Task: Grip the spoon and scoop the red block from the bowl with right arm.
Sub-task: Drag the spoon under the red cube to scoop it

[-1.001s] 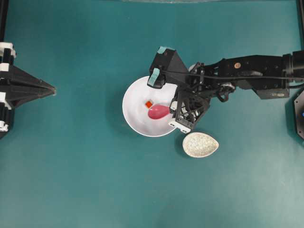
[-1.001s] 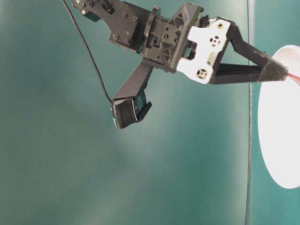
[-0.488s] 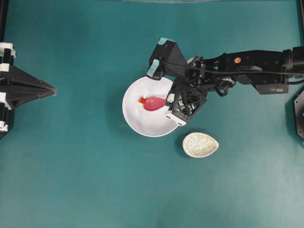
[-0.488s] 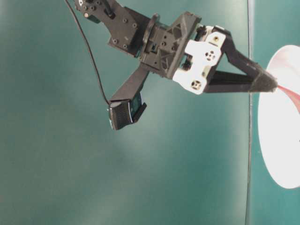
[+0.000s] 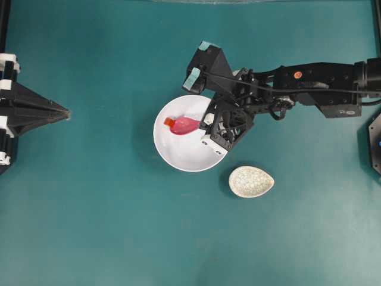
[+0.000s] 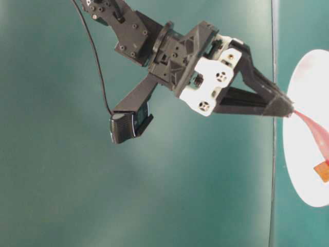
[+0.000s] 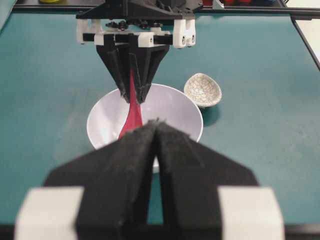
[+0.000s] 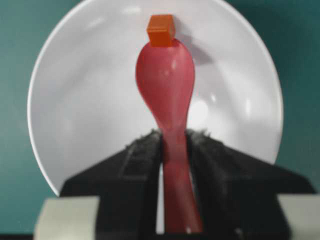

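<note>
Right arm reaches in from the right edge of the overhead view, its wrist over the right rim of the bowl. Right gripper is clenched on the handle of the spoon — both pads press the pink-red stem, scoop pointing away from the wrist toward the bowl's far wall.

Red block sits at the very tip of the scoop, touching it, close under the bowl's far rim. From the wrist view it looks pushed ahead of the spoon rather than lying in it; the table-level view shows the block at the spoon's lower end against the white wall, but whether it rests on the lip I cannot tell.

Little room beyond the block — the rim is just past it. The bowl floor on either side of the spoon is bare white.

Speckled oval dish lies just beside the bowl's lower-right rim, apart from it.

Left gripper holds nothing, fingers pressed together, parked at the left edge of the overhead view, well apart from the bowl, with open teal table between.
</note>
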Controlling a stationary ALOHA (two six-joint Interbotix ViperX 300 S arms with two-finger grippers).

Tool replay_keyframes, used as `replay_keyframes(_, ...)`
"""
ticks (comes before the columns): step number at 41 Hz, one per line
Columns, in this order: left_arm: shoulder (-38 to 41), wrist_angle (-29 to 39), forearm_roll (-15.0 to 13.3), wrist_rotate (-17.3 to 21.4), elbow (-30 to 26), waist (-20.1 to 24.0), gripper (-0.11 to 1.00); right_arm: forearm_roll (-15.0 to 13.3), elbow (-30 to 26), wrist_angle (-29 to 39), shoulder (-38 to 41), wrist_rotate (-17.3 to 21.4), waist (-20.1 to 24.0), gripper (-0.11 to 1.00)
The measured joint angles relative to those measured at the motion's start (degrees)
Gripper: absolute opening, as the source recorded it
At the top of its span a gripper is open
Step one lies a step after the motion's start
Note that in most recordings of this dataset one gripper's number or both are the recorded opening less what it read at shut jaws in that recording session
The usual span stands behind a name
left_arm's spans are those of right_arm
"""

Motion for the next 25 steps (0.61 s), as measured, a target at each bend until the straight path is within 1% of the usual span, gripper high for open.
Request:
replay_keyframes(15,0.0,0.0,0.0,0.0,0.0,0.0,0.01,-0.1,0.0,-2.9,0.0,0.0,0.0,0.25)
replay_keyframes(25,0.0,-0.1,0.0,0.0,0.0,-0.1,0.01,-0.1,0.4,-3.3,-0.2,0.0,0.0,0.25)
